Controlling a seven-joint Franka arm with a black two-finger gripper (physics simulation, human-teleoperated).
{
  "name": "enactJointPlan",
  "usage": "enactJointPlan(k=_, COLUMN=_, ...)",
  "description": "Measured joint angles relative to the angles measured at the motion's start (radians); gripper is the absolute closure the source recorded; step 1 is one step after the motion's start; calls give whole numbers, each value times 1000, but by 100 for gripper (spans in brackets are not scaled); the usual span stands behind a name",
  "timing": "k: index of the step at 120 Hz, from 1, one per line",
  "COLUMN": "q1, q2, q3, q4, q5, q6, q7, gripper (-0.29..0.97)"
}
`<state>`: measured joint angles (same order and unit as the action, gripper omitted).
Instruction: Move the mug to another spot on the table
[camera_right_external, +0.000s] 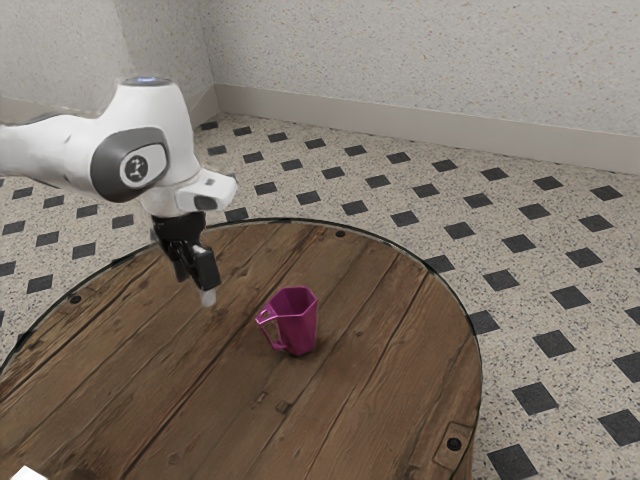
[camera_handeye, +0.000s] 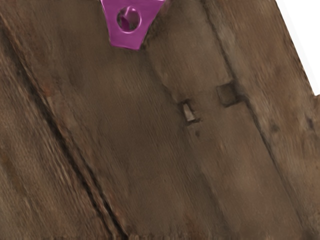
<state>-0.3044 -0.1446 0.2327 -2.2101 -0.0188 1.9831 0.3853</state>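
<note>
The mug (camera_right_external: 293, 320) is glossy magenta, faceted and tapering toward its base, with a looped handle (camera_right_external: 266, 320) on the exterior view's left. It stands upright near the middle of the round worktop (camera_right_external: 150, 380), which is made of weathered, grooved wooden planks. The black fingers (camera_right_external: 205, 272) hang released and empty, near the mug but apart from it.

The mug (camera_right_external: 293, 320) is magenta, the table (camera_right_external: 150, 380) brown-planked, the floor (camera_right_external: 500, 232) speckled with black diamonds.
</note>
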Motion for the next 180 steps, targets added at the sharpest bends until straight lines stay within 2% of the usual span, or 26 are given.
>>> enactJointPlan(k=10, q1=-18, q2=-24, q3=12, q4=-146, q5=-40, q6=134, q7=100, gripper=0)
enactJointPlan(k=22, q1=-25, q2=-20, q3=24, q4=-252, q5=-172, q6=307, q7=240, gripper=0)
enactJointPlan(k=39, q1=-38, q2=18, q3=26, q4=-307, q5=-484, q6=495, q7=466, gripper=0)
enactJointPlan(k=49, q1=-38, q2=33, q3=26, q4=-310, q5=-603, q6=560, q7=600, gripper=0)
enactJointPlan(k=58, q1=-38, q2=41, q3=27, q4=-313, q5=-662, q6=595, q7=715, gripper=0)
enactJointPlan(k=73, q1=-43, q2=70, q3=27, q4=-315, q5=-718, q6=624, q7=888, gripper=0)
enactJointPlan(k=97, q1=-58, q2=102, q3=27, q4=-282, q5=-852, q6=644, q7=1098, gripper=0)
enactJointPlan(k=112, q1=-60, q2=127, q3=25, q4=-262, q5=-895, q6=650, q7=1172, gripper=0)
enactJointPlan(k=132, q1=-63, q2=166, q3=19, q4=-241, q5=-904, q6=667, q7=1216, gripper=0)
enactJointPlan(k=180, q1=-82, q2=170, q3=18, q4=-186, q5=-840, q6=681, q7=1187, gripper=0)
